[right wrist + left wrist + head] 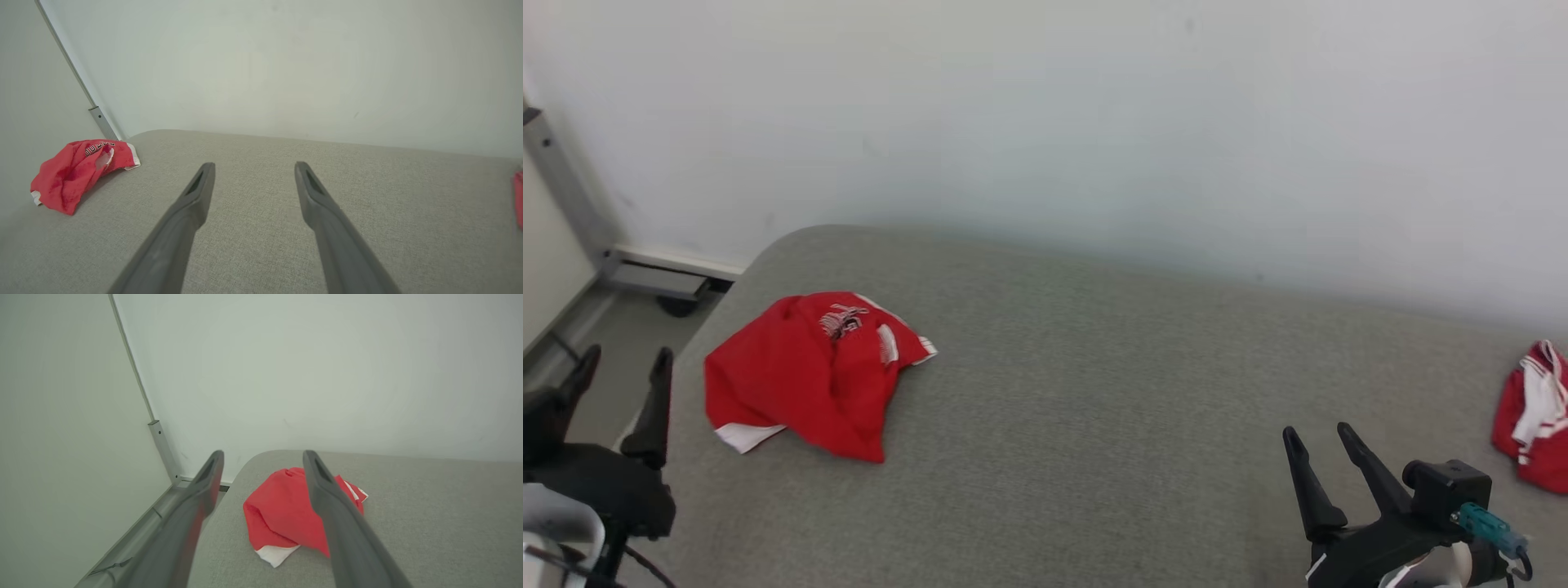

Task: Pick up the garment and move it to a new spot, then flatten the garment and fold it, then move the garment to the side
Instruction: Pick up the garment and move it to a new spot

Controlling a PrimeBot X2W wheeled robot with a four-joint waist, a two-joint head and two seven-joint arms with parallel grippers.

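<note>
Your garment (817, 371) lies crumpled by the desk's (1094, 425) left rounded corner. Bare cloth runs right to another red piece (1531, 416) at the edge. Left claw (629, 353), right claw (1315, 429) — both spread wide, empty.

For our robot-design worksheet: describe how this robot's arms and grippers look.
Both the left gripper and right gripper have two long, black, tapering fingers on black bases; the wrist views show a slot near each tip. A teal connector with a dark cable sits by the right one. Behind the left is pale casing.
</note>
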